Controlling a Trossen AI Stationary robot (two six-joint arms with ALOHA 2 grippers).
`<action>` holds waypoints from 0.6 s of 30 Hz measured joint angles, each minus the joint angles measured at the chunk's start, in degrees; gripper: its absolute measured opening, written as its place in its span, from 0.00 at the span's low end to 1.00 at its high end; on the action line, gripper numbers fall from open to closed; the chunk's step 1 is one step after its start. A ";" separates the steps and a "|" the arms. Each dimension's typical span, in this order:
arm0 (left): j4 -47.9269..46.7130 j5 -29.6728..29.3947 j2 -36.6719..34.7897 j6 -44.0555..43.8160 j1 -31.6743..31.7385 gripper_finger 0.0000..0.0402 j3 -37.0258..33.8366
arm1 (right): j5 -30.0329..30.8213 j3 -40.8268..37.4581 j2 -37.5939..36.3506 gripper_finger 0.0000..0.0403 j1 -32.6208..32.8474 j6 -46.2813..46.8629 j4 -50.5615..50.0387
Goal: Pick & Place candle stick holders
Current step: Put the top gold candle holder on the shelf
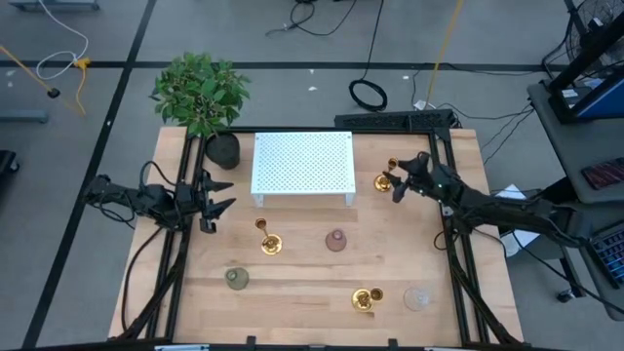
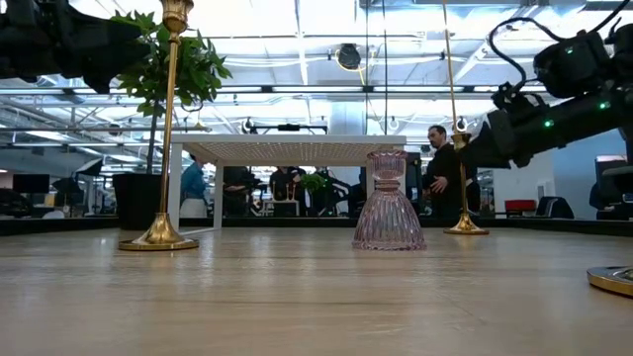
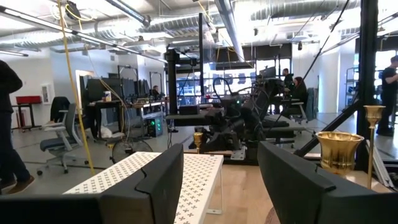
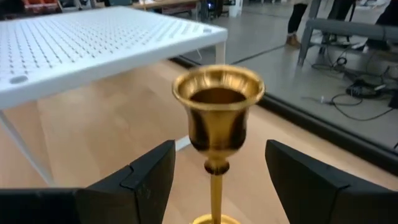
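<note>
Candlestick (image 4: 217, 121) stands upright right between my right gripper's (image 4: 217, 180) spread fingers, untouched, just beside the white rack (image 1: 302, 166). My left gripper (image 1: 216, 195) waits half open and empty near the plant pot (image 1: 222, 149).

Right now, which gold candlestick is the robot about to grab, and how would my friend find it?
Start at the white perforated metal shelf at the table's back. Just off its right end stands a slim shiny gold candlestick with a cup-shaped top, with the right arm's tool open around it. The other two gold ones stand nearer the front, with no tool beside them.
</note>
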 joint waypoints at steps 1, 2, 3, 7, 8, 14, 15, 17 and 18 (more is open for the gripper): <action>0.00 0.00 0.00 -0.01 0.00 0.53 0.00 | 0.00 0.00 0.81 0.61 0.00 0.04 0.19; 0.00 0.00 0.00 -0.01 0.00 0.53 0.00 | 0.01 0.00 1.63 0.61 0.00 0.07 0.31; 0.00 0.00 0.00 0.00 0.00 0.53 0.00 | 0.01 0.00 2.45 0.60 0.00 0.08 0.45; 0.00 0.00 0.00 0.23 0.00 0.53 0.00 | 0.04 0.00 5.10 0.56 0.00 -0.11 1.63; 0.00 0.00 0.00 0.27 0.00 0.53 0.00 | 0.05 0.00 5.70 0.54 0.00 -0.40 2.34; -0.01 0.00 -0.01 0.32 0.00 0.53 0.00 | 0.24 0.00 8.28 0.37 -0.07 -1.17 6.87; -0.01 0.00 -0.01 0.32 0.00 0.53 0.00 | 0.24 0.00 8.55 0.34 -0.07 -1.17 7.11; -0.02 0.00 -0.02 0.30 0.00 0.53 0.00 | 0.24 0.00 9.08 0.28 -0.07 -1.32 7.15; -0.02 0.00 0.00 0.30 0.00 0.53 0.00 | 0.24 0.00 9.34 0.25 -0.07 -1.39 7.13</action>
